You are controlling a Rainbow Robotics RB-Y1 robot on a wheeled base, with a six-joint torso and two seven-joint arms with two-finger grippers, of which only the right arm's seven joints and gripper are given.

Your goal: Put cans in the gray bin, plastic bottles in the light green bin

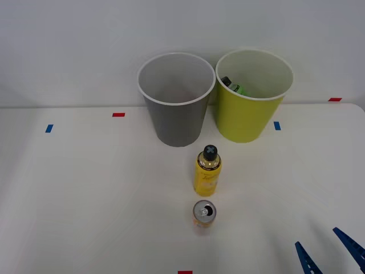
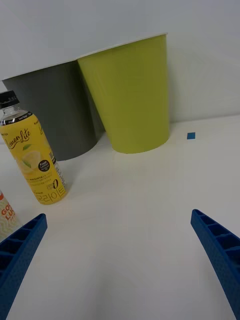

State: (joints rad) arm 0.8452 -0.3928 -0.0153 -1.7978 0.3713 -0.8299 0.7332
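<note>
While the right gripper (image 1: 329, 251) waits spread and empty at lower right, the yellow bottle (image 1: 207, 171) and pale orange can (image 1: 203, 213) stand mid-frame below the gray bin (image 1: 175, 103) and light green bin (image 1: 251, 100)

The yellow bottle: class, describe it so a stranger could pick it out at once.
Start at the round gray plastic bin at the back of the white table. Just in front of it stands the yellow plastic bottle. Unlike the shorter pale orange can before it, it has a black cap and narrow neck.
</note>
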